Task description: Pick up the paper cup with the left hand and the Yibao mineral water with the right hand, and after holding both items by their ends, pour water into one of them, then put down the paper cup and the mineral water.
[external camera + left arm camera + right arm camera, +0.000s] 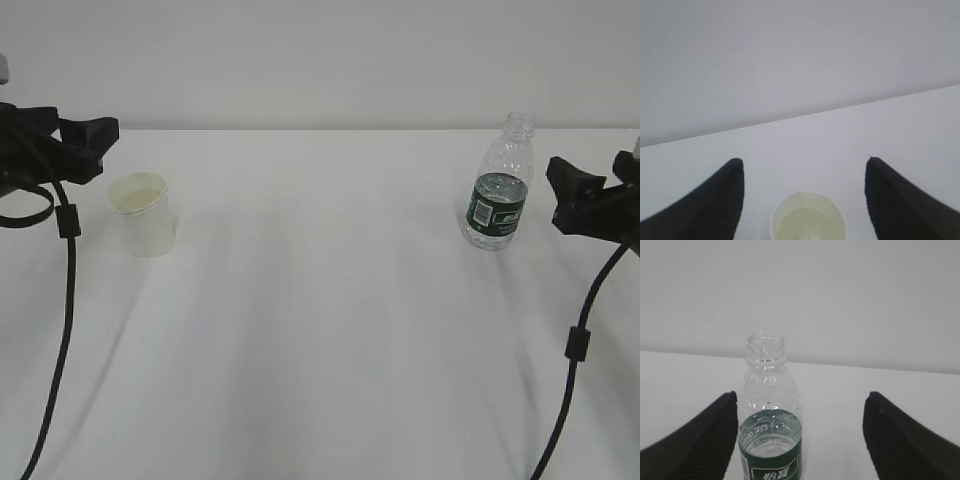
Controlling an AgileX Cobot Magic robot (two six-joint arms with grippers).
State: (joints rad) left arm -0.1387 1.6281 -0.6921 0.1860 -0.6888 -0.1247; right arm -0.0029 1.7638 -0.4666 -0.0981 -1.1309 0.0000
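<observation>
Nothing of the task looks done yet. The cup (143, 213) stands upright on the table (320, 330) at the left, and the bottle (499, 184) stands upright at the right, uncapped, well apart from the cup.

The left gripper (88, 147) hovers just beside the cup, not touching it. In the left wrist view its fingers (715, 200) are spread wide, with the cup (808, 216) between and ahead of them.

The right gripper (575, 195) waits near the bottle, also clear of it. In the right wrist view its fingers (705, 437) are spread wide, and the bottle (769, 425) sits close to the left one.

Both grasps, the lift, the pour and the set-down remain.
</observation>
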